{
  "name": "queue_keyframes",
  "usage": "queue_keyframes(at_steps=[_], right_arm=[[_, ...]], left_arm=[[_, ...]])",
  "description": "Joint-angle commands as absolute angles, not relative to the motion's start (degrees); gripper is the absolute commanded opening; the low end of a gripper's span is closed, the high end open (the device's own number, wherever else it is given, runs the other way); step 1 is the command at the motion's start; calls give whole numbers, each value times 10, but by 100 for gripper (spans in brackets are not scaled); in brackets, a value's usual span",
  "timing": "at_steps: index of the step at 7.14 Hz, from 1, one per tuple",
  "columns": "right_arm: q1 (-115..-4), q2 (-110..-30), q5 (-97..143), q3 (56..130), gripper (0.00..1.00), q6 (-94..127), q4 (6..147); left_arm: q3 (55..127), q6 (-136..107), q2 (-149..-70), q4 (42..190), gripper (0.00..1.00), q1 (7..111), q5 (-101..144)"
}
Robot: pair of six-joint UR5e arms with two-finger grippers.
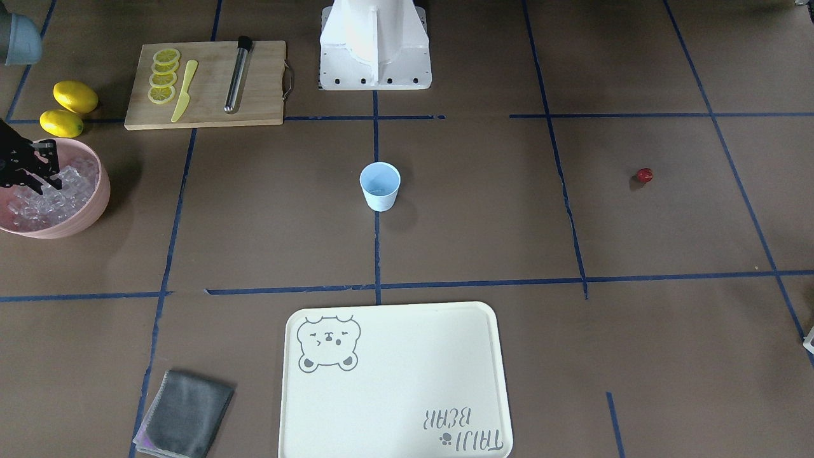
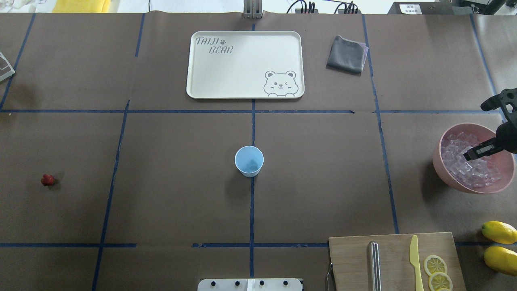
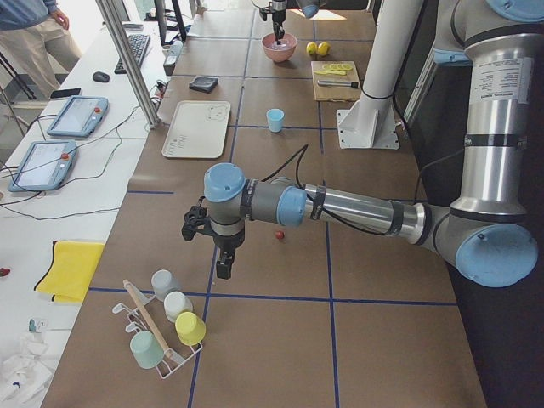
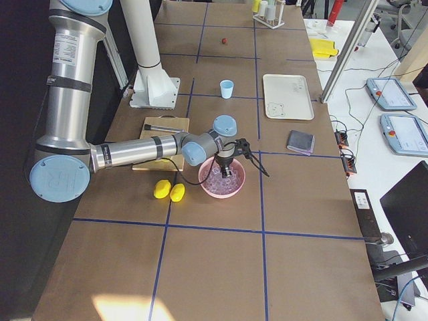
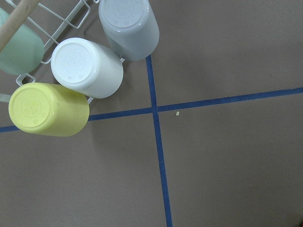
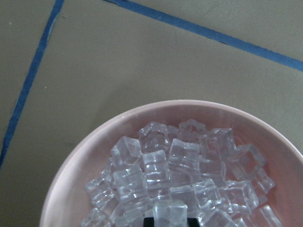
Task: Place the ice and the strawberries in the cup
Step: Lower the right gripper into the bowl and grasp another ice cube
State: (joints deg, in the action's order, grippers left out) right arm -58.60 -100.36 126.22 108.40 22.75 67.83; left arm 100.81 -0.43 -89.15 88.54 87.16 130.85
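R gripper [image 2: 473,154] is pinching one ice cube [image 6: 170,212] in pink bowl [image 2: 438,158], while cup [image 2: 249,161] is sitting mid-table, contents unclear, and strawberry [image 2: 47,179] is lying far off, so task's barely starting.

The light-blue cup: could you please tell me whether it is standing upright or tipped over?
Upright: the cup stands on its base with its open mouth facing up, as both the overhead and front-facing views show.
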Motion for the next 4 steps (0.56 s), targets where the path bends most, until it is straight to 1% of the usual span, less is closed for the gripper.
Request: queue_keyframes(at_steps=[1, 3, 4], right_arm=[[-616, -1023, 1264, 1147, 3, 226, 699], [-671, -1018, 1273, 1185, 3, 224, 740], [-670, -993, 1271, 1193, 0, 227, 775]], left_arm=[[1006, -4, -891, 885, 100, 871, 1308], [1007, -4, -891, 885, 100, 871, 1309], [1008, -4, -891, 885, 100, 871, 1309]])
